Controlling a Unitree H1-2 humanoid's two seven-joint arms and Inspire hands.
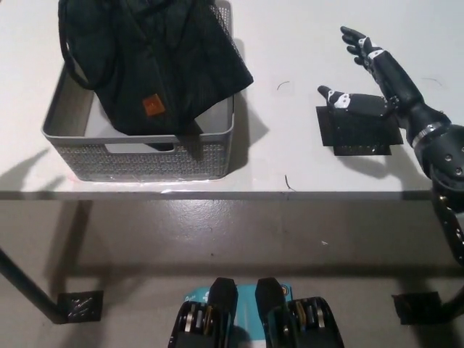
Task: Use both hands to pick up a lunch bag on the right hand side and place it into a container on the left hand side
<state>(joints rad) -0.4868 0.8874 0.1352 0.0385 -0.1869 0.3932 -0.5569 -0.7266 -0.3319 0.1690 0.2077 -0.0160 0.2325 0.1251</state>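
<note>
A black lunch bag with a small orange tag lies in the grey woven container at the table's left, one corner hanging over the container's right rim. My black right hand hovers open over the black tape patch at the table's right, fingers spread and holding nothing. It is well apart from the bag. My white left hand is out of the picture.
The white table's front edge runs across the middle of the view, with grey floor below. A small black tape square marks the floor at lower left, beside a table leg.
</note>
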